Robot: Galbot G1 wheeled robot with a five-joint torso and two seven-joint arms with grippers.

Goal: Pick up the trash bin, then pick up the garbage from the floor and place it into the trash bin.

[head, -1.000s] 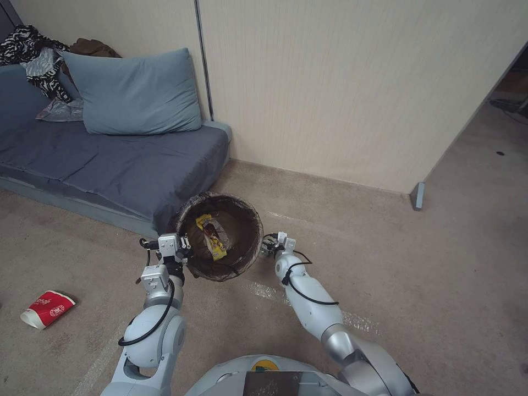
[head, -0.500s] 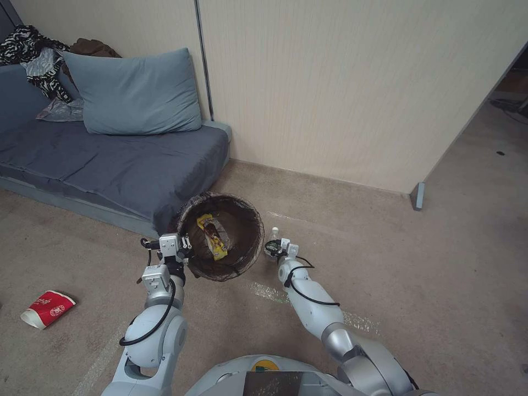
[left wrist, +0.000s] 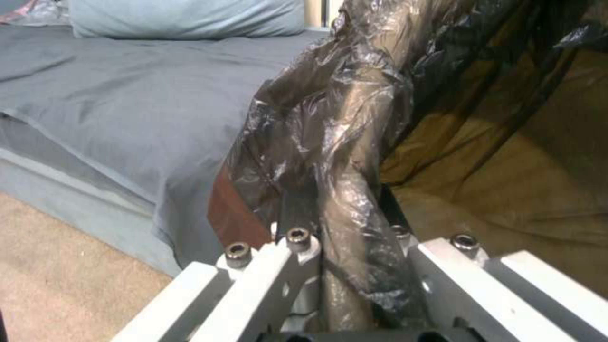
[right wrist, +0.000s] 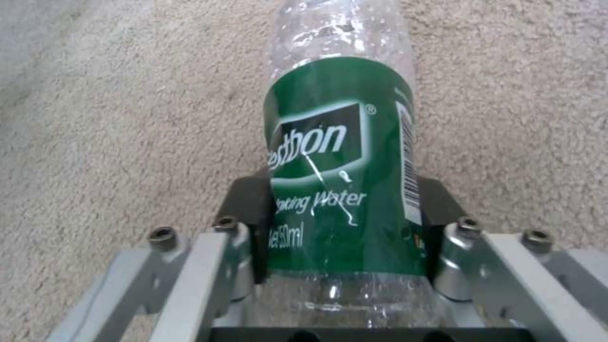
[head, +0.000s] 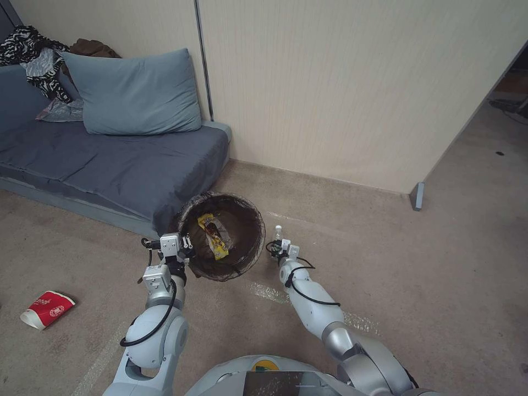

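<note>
Head view showed my left claw clamped on the rim of the trash bin, held just beside the sofa. My right claw gripped the bottle by its green label, beside the bin over the carpet.

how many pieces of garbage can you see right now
3. A yellow snack wrapper lies inside the lined brown plastic trash bin; a clear green-labelled plastic bottle is in the right claw; a red-and-white paper cup lies on the floor. The bin may hide more.
</note>
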